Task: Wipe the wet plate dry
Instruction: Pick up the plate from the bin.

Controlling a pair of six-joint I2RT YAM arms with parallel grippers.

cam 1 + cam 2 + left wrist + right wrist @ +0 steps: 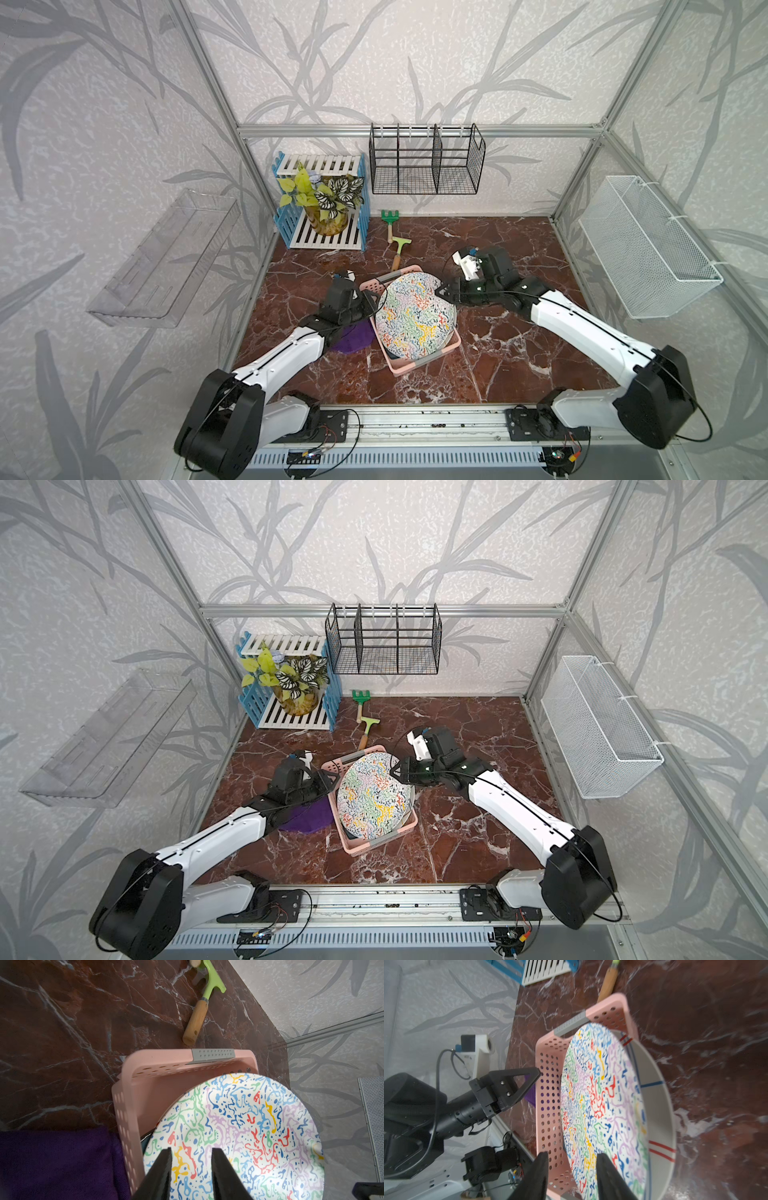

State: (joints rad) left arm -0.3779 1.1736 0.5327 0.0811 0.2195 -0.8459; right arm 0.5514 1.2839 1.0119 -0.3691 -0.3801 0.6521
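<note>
The plate [415, 316] [372, 796], white with coloured squiggles, leans tilted in a pink perforated basket [419, 366] [166, 1059]. A purple cloth [353, 338] [56, 1163] lies on the table against the basket's left side, partly under my left arm. My left gripper [376, 297] [192, 1150] hangs open at the plate's left rim with nothing between its fingers. My right gripper [438, 291] [573, 1154] is open at the plate's far right rim. In the right wrist view the plate's edge [602, 1105] shows in the gap; I cannot tell if it touches.
A grey plate with red and blue stripes [658, 1105] stands behind the squiggle plate in the basket. A green rake [390, 218] and a light-green hoe [400, 249] lie behind the basket. A potted plant in a blue-white rack [328, 203] stands at the back left.
</note>
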